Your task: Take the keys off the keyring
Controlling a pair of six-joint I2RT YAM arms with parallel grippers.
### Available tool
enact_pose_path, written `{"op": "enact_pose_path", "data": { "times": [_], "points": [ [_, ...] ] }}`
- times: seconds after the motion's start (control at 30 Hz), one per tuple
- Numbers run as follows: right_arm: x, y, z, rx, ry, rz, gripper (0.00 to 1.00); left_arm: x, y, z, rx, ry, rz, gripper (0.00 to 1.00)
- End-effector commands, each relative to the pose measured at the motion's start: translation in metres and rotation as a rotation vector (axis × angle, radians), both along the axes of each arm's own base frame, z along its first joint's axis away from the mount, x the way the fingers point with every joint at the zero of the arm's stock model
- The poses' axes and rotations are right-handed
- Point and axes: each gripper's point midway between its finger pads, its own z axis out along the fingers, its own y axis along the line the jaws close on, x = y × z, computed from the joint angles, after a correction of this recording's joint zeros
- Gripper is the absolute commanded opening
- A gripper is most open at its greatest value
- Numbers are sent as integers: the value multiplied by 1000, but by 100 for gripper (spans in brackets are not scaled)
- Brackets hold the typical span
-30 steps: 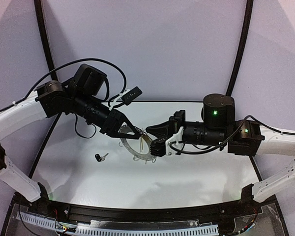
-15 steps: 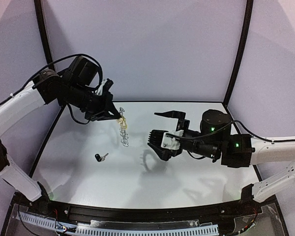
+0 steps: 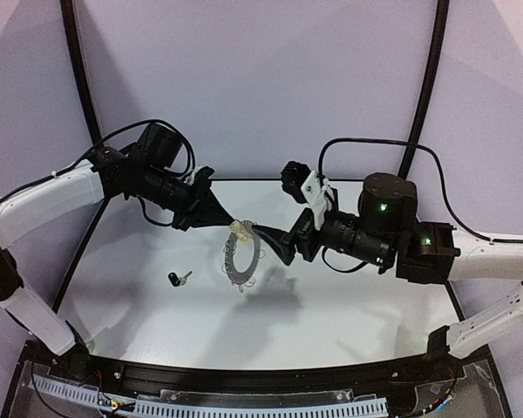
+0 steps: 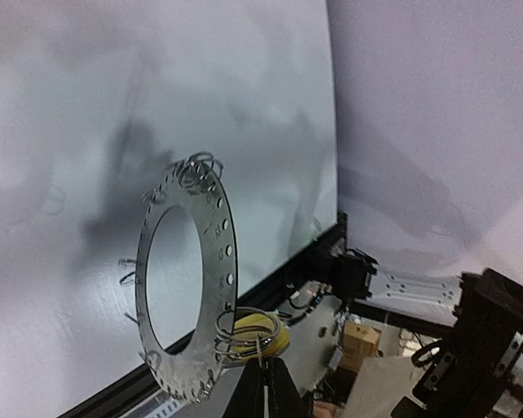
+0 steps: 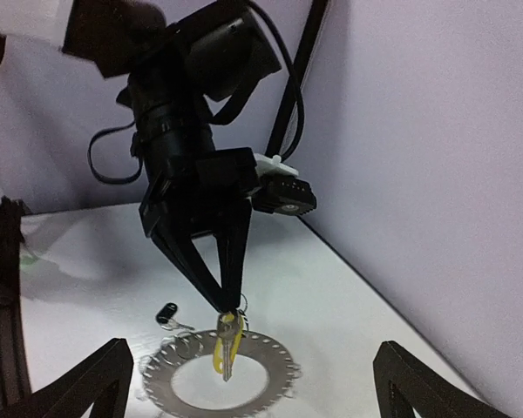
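Note:
My left gripper (image 3: 234, 224) is shut on the yellow key (image 3: 240, 230) at its head and wire loop. The key's blade hangs down in the right wrist view (image 5: 223, 347). The keyring (image 3: 242, 253), a flat grey hoop fringed with wire loops, dangles from that key over the table, seen close in the left wrist view (image 4: 185, 287). A black-headed key (image 3: 175, 279) lies loose on the table to the left. My right gripper (image 3: 281, 209) stands open just right of the ring, facing it, with nothing between its fingers (image 5: 87, 379).
The white table (image 3: 331, 305) is bounded by a black frame and lilac walls. Cables loop off both wrists. The left arm's shadow and the ring's shadow fall on the table under the ring.
The right gripper has opened and let go at the ring, drawn back, then returned beside it. The left gripper has lifted the ring off the table by the yellow key.

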Motion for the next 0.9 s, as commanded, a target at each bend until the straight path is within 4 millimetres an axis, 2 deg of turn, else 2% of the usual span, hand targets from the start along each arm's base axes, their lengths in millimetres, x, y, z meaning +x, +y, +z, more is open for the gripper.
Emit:
{"op": "enact_pose_path", "data": {
  "times": [0.0,0.1,0.17,0.27,0.37,0.5,0.57,0.63,0.83,0.87],
  "points": [
    [-3,-5,-16,131,318,-42,98,-20,-21,53,-268,-70,-153,1],
    [-9,-11,-26,281,438,-27,97,-20,-28,67,-348,-76,-165,1],
    [-18,-4,-33,329,476,41,95,-18,-30,74,-389,-78,-160,1],
    [-26,12,-47,299,470,119,92,-15,-32,81,-417,-80,-142,1],
    [-16,28,-62,273,463,93,92,-10,-33,85,-430,-75,-112,1],
    [-1,53,-57,363,459,43,92,1,-29,85,-413,-90,-31,1],
    [9,54,-55,415,450,-27,95,4,-27,85,-407,-91,3,1],
    [17,60,-63,429,420,-98,96,9,-24,86,-407,-94,49,1],
    [45,69,-57,428,222,-315,95,10,-17,87,-381,-99,107,1],
    [53,66,-49,460,167,-367,94,9,-17,89,-384,-100,107,1]
  ]
}}
